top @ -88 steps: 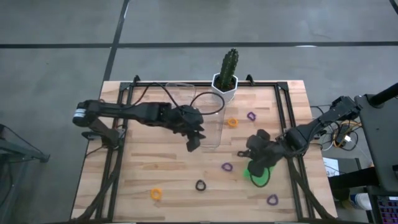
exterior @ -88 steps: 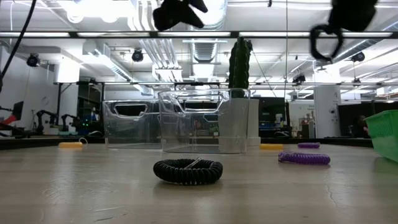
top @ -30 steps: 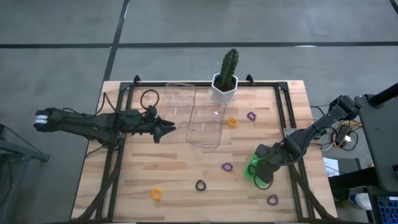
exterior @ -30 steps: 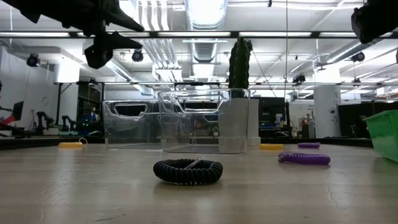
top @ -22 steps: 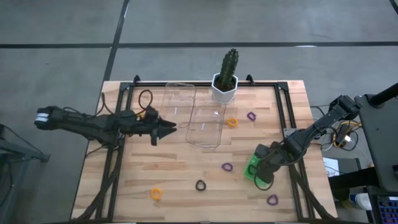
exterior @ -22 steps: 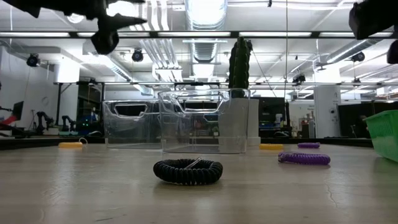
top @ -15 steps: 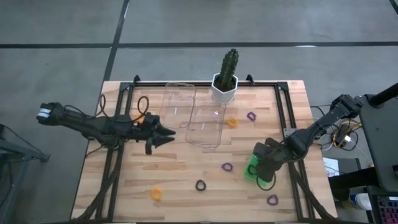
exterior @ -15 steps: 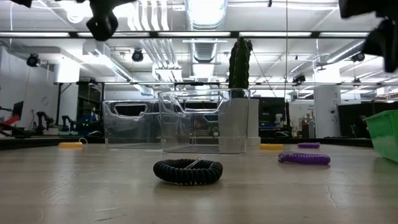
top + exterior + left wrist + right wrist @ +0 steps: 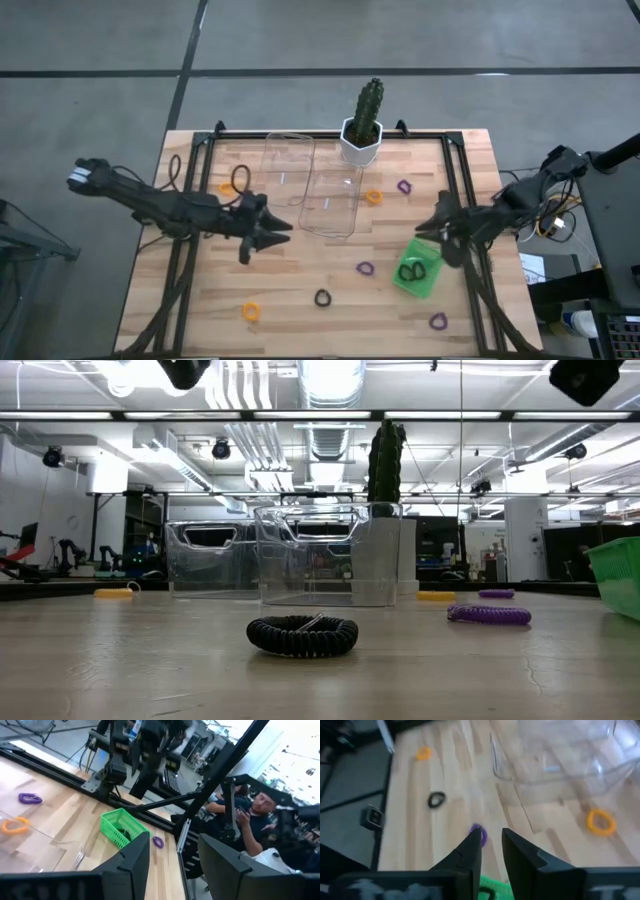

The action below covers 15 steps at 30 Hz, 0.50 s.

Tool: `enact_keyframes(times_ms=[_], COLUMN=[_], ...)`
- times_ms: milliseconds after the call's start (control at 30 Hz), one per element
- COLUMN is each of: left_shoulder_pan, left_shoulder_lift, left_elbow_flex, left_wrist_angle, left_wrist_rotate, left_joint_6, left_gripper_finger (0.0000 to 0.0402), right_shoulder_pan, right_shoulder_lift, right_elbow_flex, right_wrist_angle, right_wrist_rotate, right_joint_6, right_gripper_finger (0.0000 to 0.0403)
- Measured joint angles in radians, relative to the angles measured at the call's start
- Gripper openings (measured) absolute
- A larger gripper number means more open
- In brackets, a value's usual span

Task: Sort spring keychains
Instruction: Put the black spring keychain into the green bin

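Note:
Spring keychains lie flat on the wooden table: orange ones (image 9: 228, 187), (image 9: 373, 197), (image 9: 250, 311), purple ones (image 9: 404, 186), (image 9: 366, 268), (image 9: 437, 321), and a black one (image 9: 322, 298). Two black loops (image 9: 410, 270) lie in the green tray (image 9: 428, 283). My left gripper (image 9: 268, 232) hangs open in the air left of the clear trays (image 9: 332, 200), with nothing between its fingers (image 9: 130, 865). My right gripper (image 9: 430, 225) hangs just beyond the green tray's far side. Its fingers (image 9: 472, 852) stand a narrow gap apart and hold nothing.
A potted cactus (image 9: 364, 130) stands at the far edge behind the two clear trays (image 9: 290, 165). Black frame rails run along the table's left and right sides. In the left wrist view, people sit in the room beyond the table (image 9: 260, 805).
My right gripper has risen off the green tray, gone toward the far edge and turned to point left; two black loops now show in the tray. My left gripper has swung toward the near edge and risen, staying open.

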Motion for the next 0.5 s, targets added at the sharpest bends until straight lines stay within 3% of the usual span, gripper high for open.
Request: enact_keyframes(times_ms=[200, 500], left_shoulder_pan=[0.000, -0.028], left_shoulder_lift=[0.168, 0.391], left_elbow_flex=[0.132, 0.280], left_wrist_angle=[-0.117, -0.299], left_wrist_rotate=[0.000, 0.000], left_joint_6=[-0.070, -0.301], left_gripper_finger=[0.0160, 0.0160], right_shoulder_pan=[0.000, 0.000], right_shoulder_lift=[-0.122, -0.178], right_elbow_flex=[0.000, -0.002], right_wrist_angle=[0.004, -0.003], right_wrist_rotate=[0.000, -0.003], right_joint_6=[-0.075, -0.125], right_gripper_finger=[0.0063, 0.0075])
